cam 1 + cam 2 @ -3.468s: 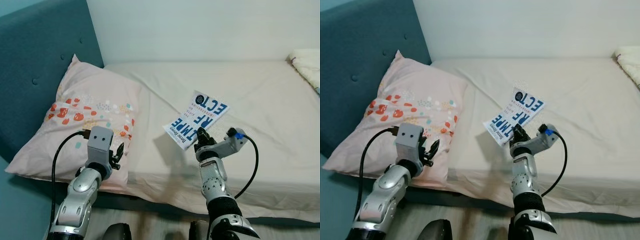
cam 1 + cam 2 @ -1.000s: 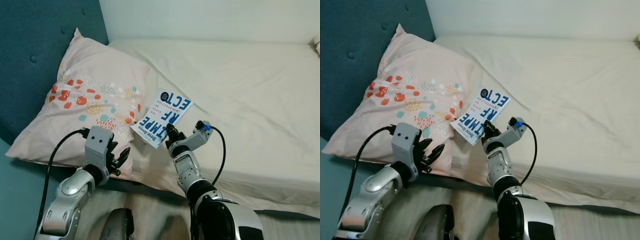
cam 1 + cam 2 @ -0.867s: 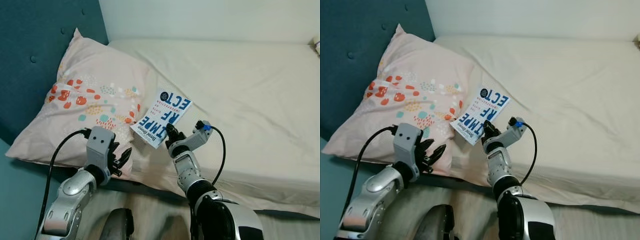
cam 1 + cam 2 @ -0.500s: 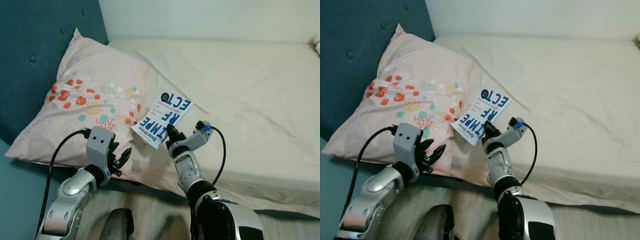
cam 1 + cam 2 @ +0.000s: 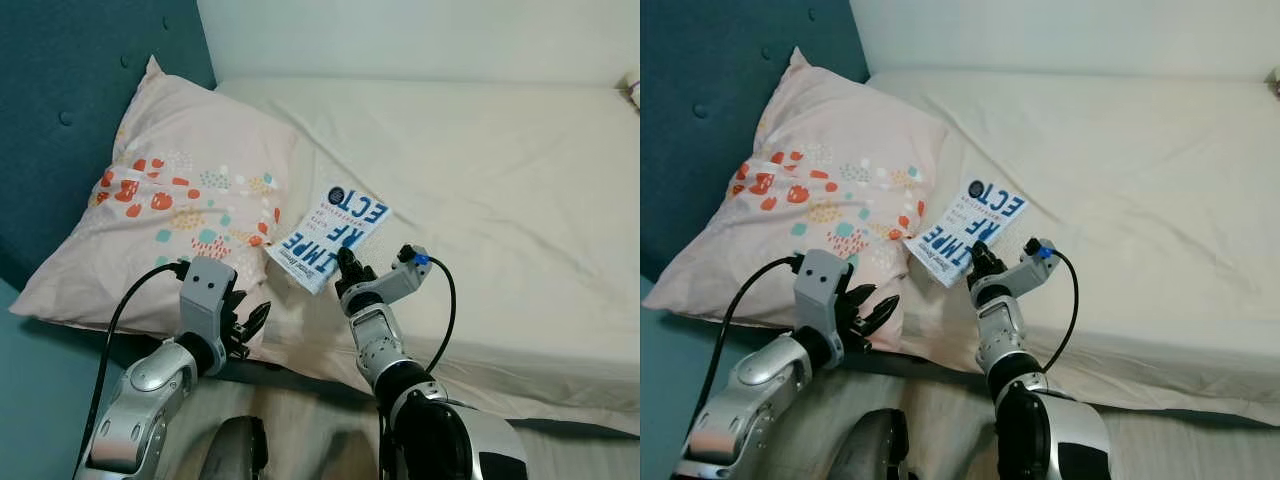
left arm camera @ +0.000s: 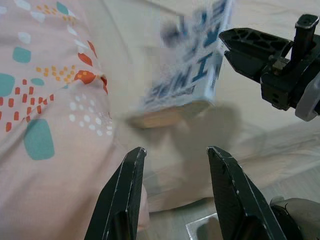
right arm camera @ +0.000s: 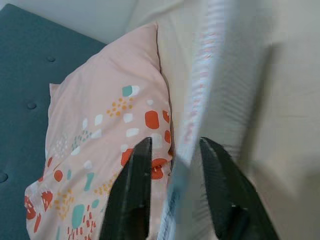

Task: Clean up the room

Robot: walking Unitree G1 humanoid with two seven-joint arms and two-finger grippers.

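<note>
1. Book (image 5: 330, 236): a white paperback with large blue letters on its cover, tilted in the air over the front edge of the bed (image 5: 500, 170), just beside the pillow (image 5: 170, 200) at its 3 o'clock side. Its image is blurred in both wrist views.
2. Right gripper (image 5: 345, 268): open at the lower edge of the book; in the right wrist view the two black fingers (image 7: 135, 185) stand on either side of the book's blurred edge. A black cable with a blue connector (image 5: 421, 260) loops from the wrist.
3. Left gripper (image 5: 250, 325): released, fingers spread apart and grasping nothing, hovering at the front edge of the pillow, at 8 o'clock from the book. In the left wrist view the two fingers (image 6: 125, 195) frame the shadowed sheet below the book, with the right gripper's black fingers beyond.
4. Pillow: pale pink with orange, teal and white spots, leaning against the teal padded headboard (image 5: 90, 90), at 10 o'clock from the book.
5. Bed: covered by a creased cream sheet, extending from 12 to 3 o'clock of the book.
</note>
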